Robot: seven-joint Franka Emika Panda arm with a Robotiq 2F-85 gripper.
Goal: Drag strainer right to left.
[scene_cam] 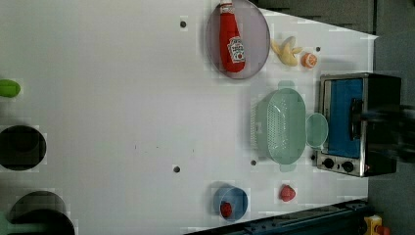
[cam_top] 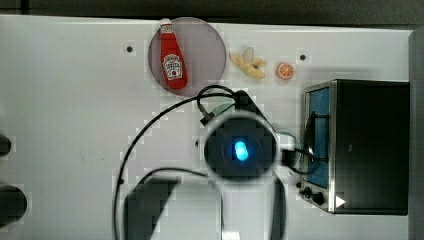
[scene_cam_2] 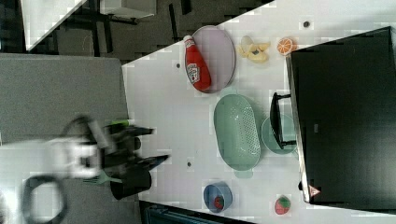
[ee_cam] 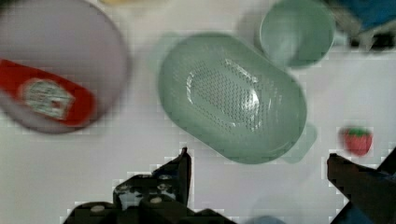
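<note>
Hovering above the strainer [ee_cam: 232, 96], not yet touching it.

I am holding my end effector [ee_cam: 257, 170] spread wide and empty over the tabletop [scene_cam: 122, 98], presumably lining up on the near rim. The strainer, a pale sage-green oblong with a slotted floor, is lying between the plate [scene_cam_2: 223, 51] and cup [scene_cam_2: 273, 135], beside the toaster oven [scene_cam: 359, 122].

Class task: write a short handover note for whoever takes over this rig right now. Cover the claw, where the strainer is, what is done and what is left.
Claw: open, holding nothing, above the table short of the strainer.
Strainer: flat on the white table, between the plate carrying the ketchup bottle and the small green cup beside the toaster oven.
Done: no grasp or contact.
Left: lower, engage the strainer, drag it across.
</note>
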